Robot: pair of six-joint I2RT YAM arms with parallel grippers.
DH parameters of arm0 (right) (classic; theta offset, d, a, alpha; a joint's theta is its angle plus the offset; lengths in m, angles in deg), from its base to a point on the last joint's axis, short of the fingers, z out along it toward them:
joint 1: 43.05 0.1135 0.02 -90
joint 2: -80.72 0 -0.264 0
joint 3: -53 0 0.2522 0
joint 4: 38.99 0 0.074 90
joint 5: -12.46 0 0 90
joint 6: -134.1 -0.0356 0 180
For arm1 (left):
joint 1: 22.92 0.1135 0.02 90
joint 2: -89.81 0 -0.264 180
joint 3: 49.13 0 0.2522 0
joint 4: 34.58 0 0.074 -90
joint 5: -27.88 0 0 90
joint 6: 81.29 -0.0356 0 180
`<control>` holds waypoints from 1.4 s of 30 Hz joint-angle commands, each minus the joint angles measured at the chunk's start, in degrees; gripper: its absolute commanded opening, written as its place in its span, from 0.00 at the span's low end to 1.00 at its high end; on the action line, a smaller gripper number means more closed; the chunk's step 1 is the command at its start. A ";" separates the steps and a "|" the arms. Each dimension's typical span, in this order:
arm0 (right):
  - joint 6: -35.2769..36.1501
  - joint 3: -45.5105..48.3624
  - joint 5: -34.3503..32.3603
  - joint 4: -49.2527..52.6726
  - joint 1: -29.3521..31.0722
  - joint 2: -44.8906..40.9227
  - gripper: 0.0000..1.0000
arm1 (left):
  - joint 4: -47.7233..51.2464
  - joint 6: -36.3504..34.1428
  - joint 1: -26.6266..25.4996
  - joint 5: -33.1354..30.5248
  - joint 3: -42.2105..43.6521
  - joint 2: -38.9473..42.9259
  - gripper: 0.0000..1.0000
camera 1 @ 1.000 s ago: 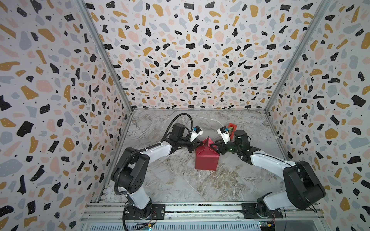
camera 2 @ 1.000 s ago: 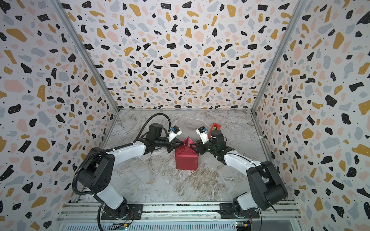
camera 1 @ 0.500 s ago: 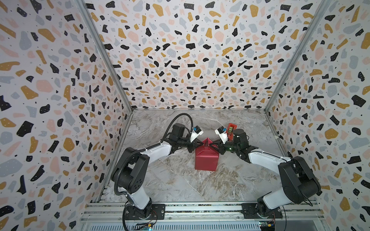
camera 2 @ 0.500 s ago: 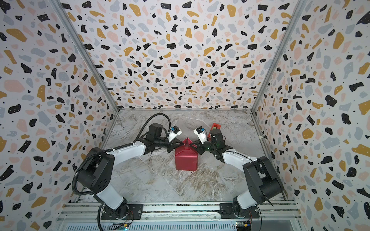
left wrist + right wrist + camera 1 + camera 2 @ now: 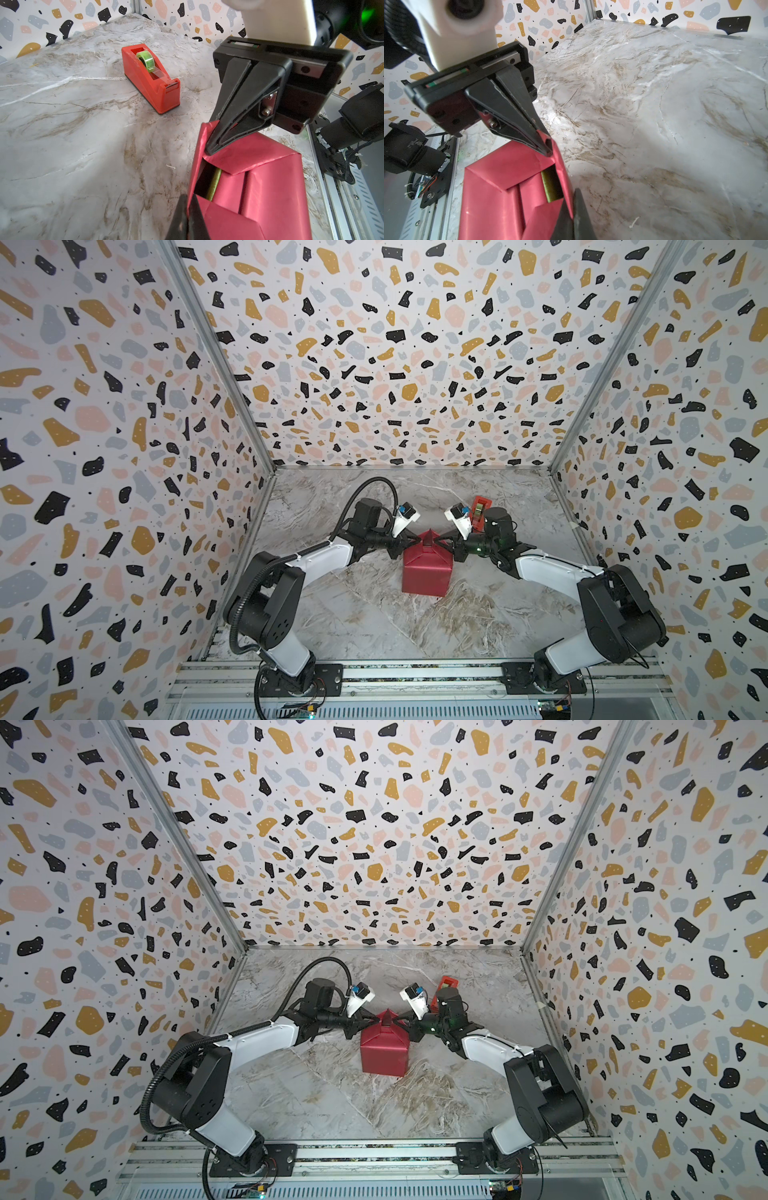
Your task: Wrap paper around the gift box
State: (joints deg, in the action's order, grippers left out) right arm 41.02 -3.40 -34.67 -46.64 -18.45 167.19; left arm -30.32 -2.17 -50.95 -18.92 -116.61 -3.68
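Observation:
The gift box shows only as an olive-green strip (image 5: 214, 182) (image 5: 551, 185) in a gap of the wrapping. Red paper (image 5: 426, 576) (image 5: 384, 1056) covers the rest of it, standing in the middle of the table. An upright flap of paper rises along its far top edge. My left gripper (image 5: 415, 539) (image 5: 188, 199) is shut on the left end of that flap. My right gripper (image 5: 441, 540) (image 5: 571, 197) is shut on the right end. The two grippers face each other over the box, tips close together.
A red-orange tape dispenser (image 5: 480, 508) (image 5: 151, 79) with a green roll stands behind the right gripper, towards the back right. The marble table (image 5: 374, 614) is walled by speckled panels (image 5: 395, 364) on three sides, with a metal rail (image 5: 415, 676) along the front.
My right gripper has stayed shut on the paper flap. The left gripper stayed shut on its end, and the box has shifted slightly to the left.

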 commanded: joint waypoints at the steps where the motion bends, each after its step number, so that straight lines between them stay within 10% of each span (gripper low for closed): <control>1: 1.88 -1.67 2.29 -0.85 -0.08 -1.05 0.00 | -2.72 0.07 -0.34 0.48 0.72 1.29 0.01; 10: 3.24 -1.60 3.04 -0.27 -0.09 -1.19 0.00 | -2.46 -0.18 -0.27 1.79 -0.89 0.78 0.24; 22: 3.82 -1.58 3.31 -0.14 -0.08 -1.23 0.00 | -1.40 0.86 -0.55 3.47 -4.84 -0.89 0.28; 42: 2.41 -1.57 1.01 -0.78 -0.08 -1.78 0.05 | 0.80 0.16 -1.58 3.65 -7.20 -1.93 0.00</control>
State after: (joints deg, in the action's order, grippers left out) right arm 44.06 -3.40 -33.38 -46.64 -18.47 167.17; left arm -28.68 -1.80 -51.98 -16.10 -122.62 -5.49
